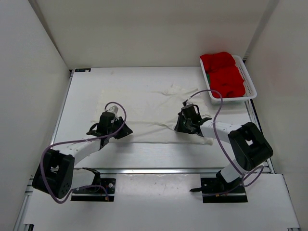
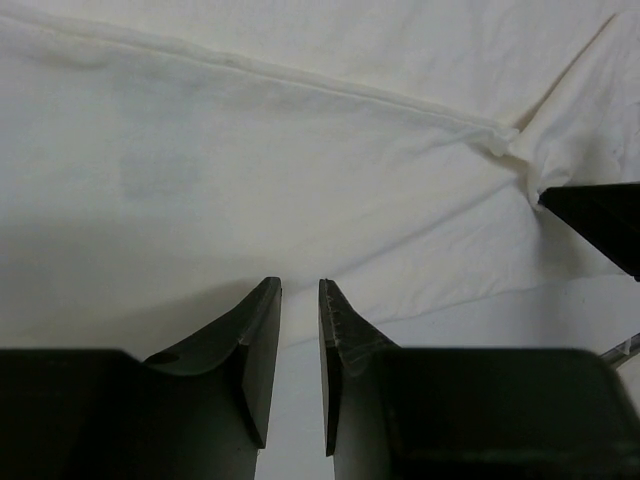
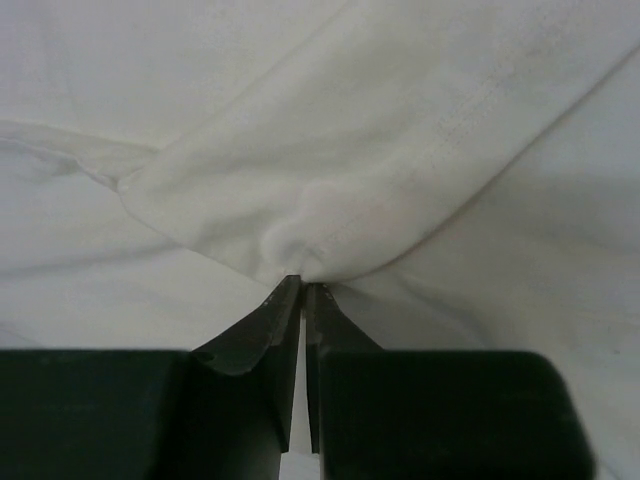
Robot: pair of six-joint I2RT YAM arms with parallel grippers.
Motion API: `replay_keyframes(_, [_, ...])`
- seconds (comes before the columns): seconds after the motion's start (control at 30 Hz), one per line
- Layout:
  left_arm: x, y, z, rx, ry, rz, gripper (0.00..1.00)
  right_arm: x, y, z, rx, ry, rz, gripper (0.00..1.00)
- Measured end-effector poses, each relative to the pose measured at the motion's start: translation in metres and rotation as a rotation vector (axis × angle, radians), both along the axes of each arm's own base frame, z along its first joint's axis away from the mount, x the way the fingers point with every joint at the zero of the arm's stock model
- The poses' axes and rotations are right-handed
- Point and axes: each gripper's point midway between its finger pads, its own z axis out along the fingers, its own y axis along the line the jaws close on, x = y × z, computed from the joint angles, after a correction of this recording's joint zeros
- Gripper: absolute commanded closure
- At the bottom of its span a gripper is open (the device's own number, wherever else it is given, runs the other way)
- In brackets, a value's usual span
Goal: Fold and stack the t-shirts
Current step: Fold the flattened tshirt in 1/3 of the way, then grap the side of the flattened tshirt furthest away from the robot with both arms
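Observation:
The cream-white t-shirt (image 1: 144,108) lies spread and creased across the middle of the table. My left gripper (image 1: 109,131) is low at its near left edge. In the left wrist view its jaws (image 2: 300,285) stand narrowly apart over the hem, with nothing pinched between them. My right gripper (image 1: 186,126) is at the shirt's near right part. In the right wrist view it (image 3: 303,282) is shut on a bunched fold of the cream cloth (image 3: 330,215). The red t-shirt (image 1: 224,72) lies crumpled in the basket. A sliver of the green t-shirt (image 1: 207,77) shows beside it.
The white mesh basket (image 1: 249,82) stands at the back right corner of the table. White walls close in the left, back and right sides. A dark part (image 2: 600,225) shows at the right edge of the left wrist view, where the cloth gathers.

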Motion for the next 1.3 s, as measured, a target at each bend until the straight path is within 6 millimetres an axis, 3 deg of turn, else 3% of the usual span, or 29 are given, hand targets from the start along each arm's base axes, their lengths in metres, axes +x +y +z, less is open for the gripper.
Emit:
replay_keyframes(0.2, [-0.002,0.002,-0.004,-0.021,0.006,0.007,0.68,0.017,0.009,0.010,-0.011,-0.003,0.018,1.00])
replay_keyframes(0.33, [-0.002,0.003,-0.004,-0.024,0.007,0.012,0.68,0.055,0.026,0.029,-0.021,-0.041,0.042,1.00])
replay_keyframes(0.4, [-0.002,0.003,-0.003,-0.029,0.006,0.013,0.68,0.086,0.043,0.041,-0.018,-0.078,0.058,0.91])
replay_keyframes(0.53, [-0.001,0.002,0.002,-0.041,-0.005,0.018,0.67,0.124,0.064,0.055,-0.026,-0.146,0.084,0.73])
replay_keyframes(0.67, [-0.002,-0.001,0.004,-0.042,-0.013,0.015,0.67,0.121,0.069,0.062,-0.036,-0.180,0.115,0.60])
replay_keyframes(0.77, [-0.006,-0.011,0.003,-0.031,-0.003,-0.017,0.67,0.101,0.051,0.061,-0.061,-0.192,0.122,0.70])
replay_keyframes(0.83, [-0.006,-0.020,0.002,-0.031,0.005,-0.042,0.67,0.106,0.034,0.065,-0.071,-0.193,0.102,0.79])
replay_keyframes(1.0, [-0.009,-0.033,-0.001,-0.036,0.015,-0.074,0.67,0.188,-0.035,0.085,-0.129,-0.254,-0.067,0.79])
replay_keyframes(1.1, [-0.010,-0.036,0.000,-0.038,0.012,-0.084,0.67,0.235,-0.073,0.078,-0.187,-0.262,-0.155,0.75])
replay_keyframes(1.17, [-0.010,-0.037,0.001,-0.041,0.012,-0.087,0.67,0.260,-0.084,0.062,-0.225,-0.235,-0.169,0.70])
replay_keyframes(1.3, [-0.011,-0.038,0.001,-0.046,0.014,-0.092,0.66,0.284,-0.074,0.030,-0.261,-0.175,-0.115,0.63])
